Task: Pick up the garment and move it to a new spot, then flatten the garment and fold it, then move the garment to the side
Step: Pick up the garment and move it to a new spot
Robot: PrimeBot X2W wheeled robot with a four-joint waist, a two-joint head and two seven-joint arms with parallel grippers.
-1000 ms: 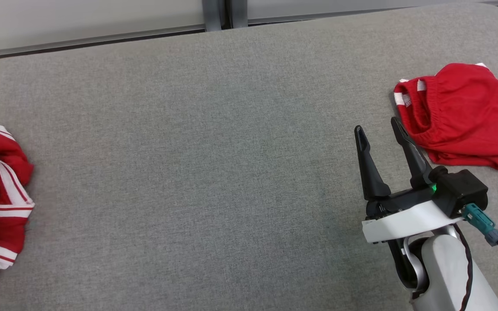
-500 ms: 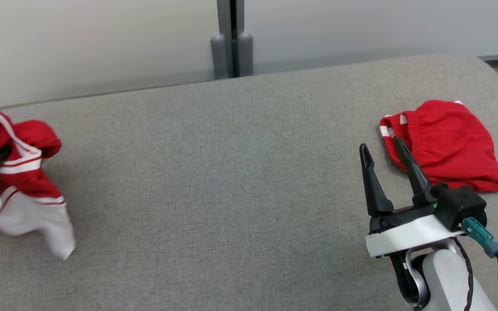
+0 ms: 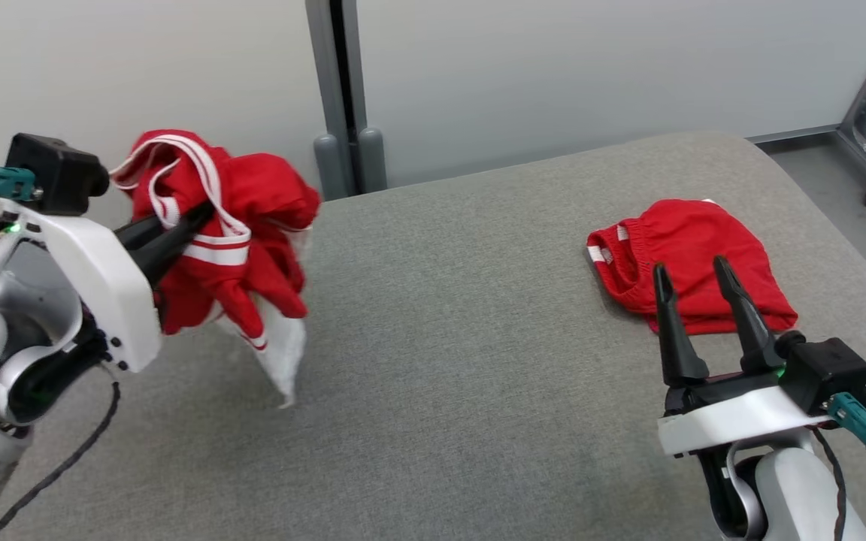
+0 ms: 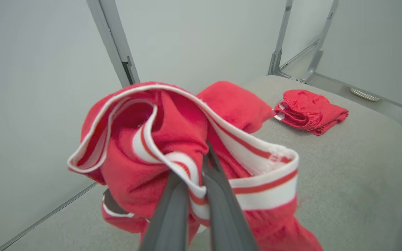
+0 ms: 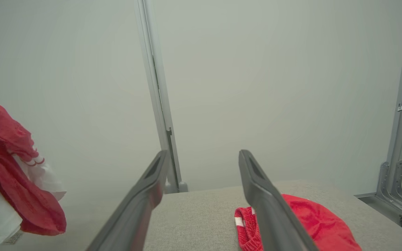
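Red with white bands, bunched up: holding the garment [image 3: 252, 195] aloft over the left end of the grey fabric surface [image 3: 440, 361]. Clamping the left gripper [image 3: 201, 214] tight on a striped hem, letting a white lower corner dangle close to the fabric. Hovering the right gripper [image 3: 689, 265] with jaws wide apart, gripping nothing, just in front of red shorts [image 3: 704, 225] lying at the right end.

grey fabric table [image 3: 478, 338], pale wall [image 3: 553, 68], metal post [image 3: 335, 90]
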